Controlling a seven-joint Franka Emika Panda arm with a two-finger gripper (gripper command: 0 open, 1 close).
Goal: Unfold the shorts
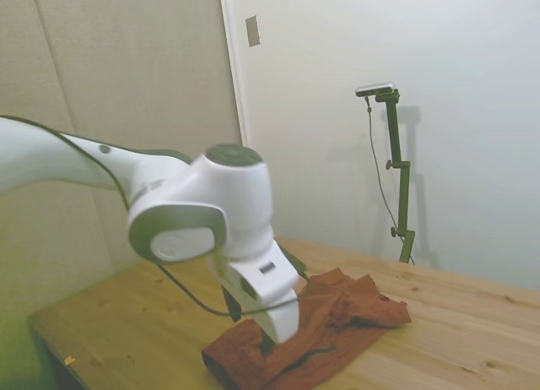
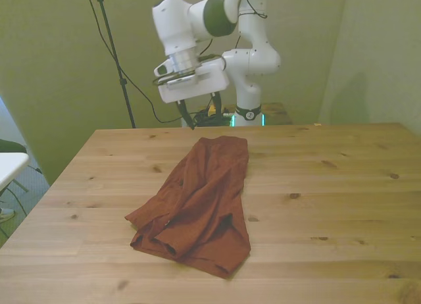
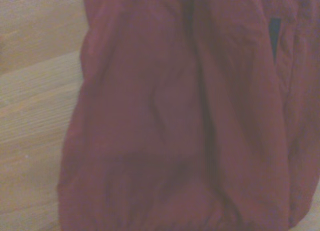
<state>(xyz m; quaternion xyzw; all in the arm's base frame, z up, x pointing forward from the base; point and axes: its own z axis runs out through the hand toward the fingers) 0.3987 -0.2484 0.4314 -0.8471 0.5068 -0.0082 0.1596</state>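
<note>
Soft rust-brown shorts [image 2: 197, 205] lie folded and rumpled in creased ridges mid-counter [image 2: 342, 185], on pale knotty wood. The gripper [image 2: 200, 118] hangs above their far end, dark fingers apart, gripping nothing.

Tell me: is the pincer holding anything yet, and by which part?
Nothing is held. The pincer hangs open above the table, clear of the shorts, which lie crumpled and untouched.

1 pair of rust-brown shorts [image 2: 197, 208] lies crumpled on 1 wooden table [image 2: 342, 185], nearer its front-view left edge than its right. 1 white arm [image 2: 253, 50] carries 1 gripper [image 2: 199, 114] with 2 dark fingers. 1 grey plate [image 1: 253, 30] sits on the wall
</note>
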